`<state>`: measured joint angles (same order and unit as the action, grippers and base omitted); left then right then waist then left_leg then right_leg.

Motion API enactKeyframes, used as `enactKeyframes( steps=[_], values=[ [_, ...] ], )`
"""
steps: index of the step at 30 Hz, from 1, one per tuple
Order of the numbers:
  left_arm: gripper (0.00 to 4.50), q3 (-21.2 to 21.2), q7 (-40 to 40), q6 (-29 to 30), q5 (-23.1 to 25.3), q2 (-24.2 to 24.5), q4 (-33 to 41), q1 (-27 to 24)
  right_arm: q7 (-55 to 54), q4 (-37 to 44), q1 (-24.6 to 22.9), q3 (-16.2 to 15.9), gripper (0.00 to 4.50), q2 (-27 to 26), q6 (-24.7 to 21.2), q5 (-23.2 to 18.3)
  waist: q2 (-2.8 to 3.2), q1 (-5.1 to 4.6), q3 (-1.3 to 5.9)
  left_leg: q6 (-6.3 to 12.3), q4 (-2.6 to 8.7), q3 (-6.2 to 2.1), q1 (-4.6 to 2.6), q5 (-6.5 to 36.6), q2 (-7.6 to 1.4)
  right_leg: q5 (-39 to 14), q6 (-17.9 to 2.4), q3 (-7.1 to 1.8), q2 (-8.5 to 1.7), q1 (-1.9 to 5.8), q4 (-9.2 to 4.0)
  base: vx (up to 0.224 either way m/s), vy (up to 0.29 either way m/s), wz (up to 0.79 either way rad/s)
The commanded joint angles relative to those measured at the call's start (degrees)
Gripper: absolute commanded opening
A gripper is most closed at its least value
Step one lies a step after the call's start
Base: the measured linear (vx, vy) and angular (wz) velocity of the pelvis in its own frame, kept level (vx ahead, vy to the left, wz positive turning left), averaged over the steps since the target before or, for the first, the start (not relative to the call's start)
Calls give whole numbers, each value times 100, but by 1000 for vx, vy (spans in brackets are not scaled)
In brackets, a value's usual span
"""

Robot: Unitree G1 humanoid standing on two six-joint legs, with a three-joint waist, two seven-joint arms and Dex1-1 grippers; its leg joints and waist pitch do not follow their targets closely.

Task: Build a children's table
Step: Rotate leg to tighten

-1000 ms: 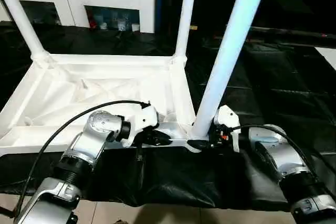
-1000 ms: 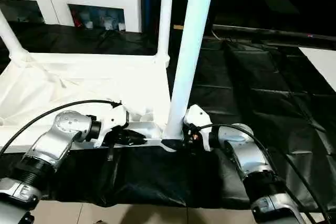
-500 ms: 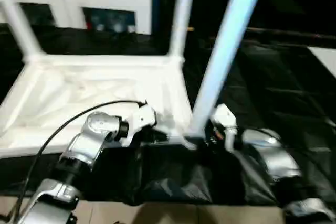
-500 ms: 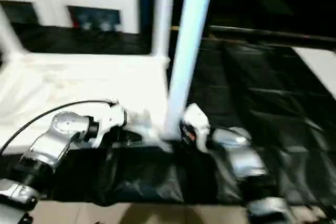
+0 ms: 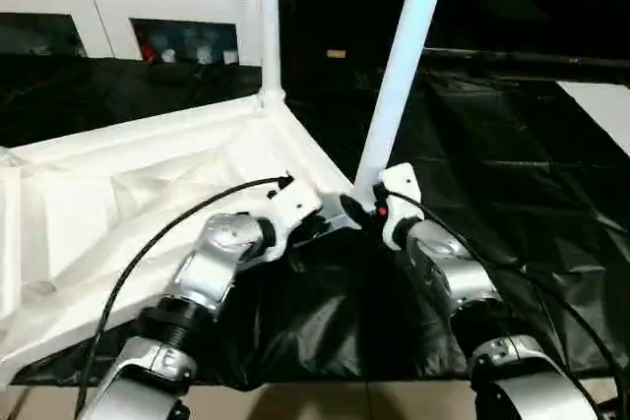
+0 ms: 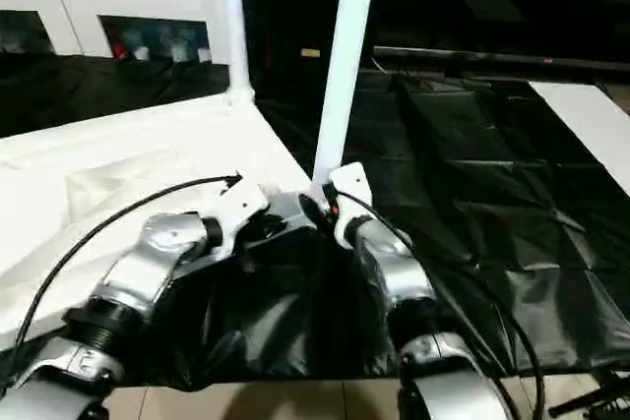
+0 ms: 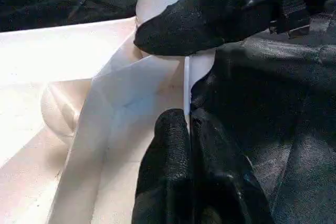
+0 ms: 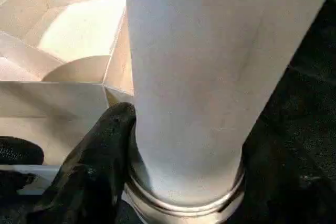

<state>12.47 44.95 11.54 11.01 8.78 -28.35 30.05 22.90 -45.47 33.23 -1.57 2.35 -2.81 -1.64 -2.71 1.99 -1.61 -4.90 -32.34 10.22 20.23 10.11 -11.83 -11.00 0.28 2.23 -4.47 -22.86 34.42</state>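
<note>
White plastic top [image 5: 148,194] lies upside down on black sheeting [image 5: 512,174], your left gripper [image 7: 186,129] pinching its rim to steady it while your right gripper [image 5: 366,211] clasps the near leg [image 5: 399,76] at its socket.

Black sheet [image 5: 512,174]; upturned table top [image 5: 118,194] on it.
</note>
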Motion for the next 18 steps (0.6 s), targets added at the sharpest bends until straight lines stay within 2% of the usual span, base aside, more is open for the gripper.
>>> enactKeyframes(
  steps=[1,2,3,4,6,9,10,11,14,18],
  values=[
    [0,506,144,-135,-287,-588,118,33,411,-156,43,-449,343,-459,-104,29,-46,27,232,132,376,-13,5,1554,-112,-1661,-912,-180,-289,181,-466,0,0,0],
    [0,510,266,-206,-336,-486,158,18,383,-144,45,-493,357,-362,-15,90,-17,36,233,139,375,-9,0,1530,-114,-1541,-949,-184,-287,175,-455,0,0,0],
    [0,501,348,-220,-374,-429,177,10,421,-142,45,-508,380,-289,26,120,-26,31,239,139,371,-5,16,1493,-107,-1470,-963,-182,-290,193,-451,0,0,0],
    [0,498,466,-300,-411,-356,194,3,512,-127,35,-526,380,-201,70,143,-31,33,246,149,367,-3,14,1465,-107,-1420,-973,-182,-287,196,-445,0,0,0],
    [0,447,697,-343,-460,-241,234,-15,793,-125,18,-547,384,-23,184,161,2,52,261,207,349,6,12,1281,-113,-1026,-1080,-184,-277,207,-405,0,0,0],
    [0,421,963,-474,-519,-111,255,-20,1156,-83,-23,-575,384,162,332,159,-22,85,282,348,316,28,32,993,-103,-473,-1250,-181,-272,244,-348,0,0,0],
    [0,404,1125,-504,-577,-28,284,-27,1366,-12,-64,-585,384,266,392,139,-3,92,276,373,317,25,34,973,-102,-440,-1269,-179,-275,245,-346,0,0,0],
    [0,399,1164,-519,-590,-4,286,-26,1431,14,-77,-589,384,297,405,129,-16,98,271,403,314,30,34,994,-103,-476,-1290,-175,-278,251,-351,0,0,0],
    [0,339,1520,-603,-708,216,278,-7,2236,379,-262,-660,384,598,448,-63,-5,141,252,405,325,28,11,1153,-118,-766,-1245,-175,-276,249,-385,0,0,0],
    [0,279,1847,-692,-782,396,218,12,3158,826,-546,-845,384,949,506,-264,12,169,240,341,352,18,-10,1331,-146,-913,-1258,-176,-278,221,-395,0,0,0]
  ],
)
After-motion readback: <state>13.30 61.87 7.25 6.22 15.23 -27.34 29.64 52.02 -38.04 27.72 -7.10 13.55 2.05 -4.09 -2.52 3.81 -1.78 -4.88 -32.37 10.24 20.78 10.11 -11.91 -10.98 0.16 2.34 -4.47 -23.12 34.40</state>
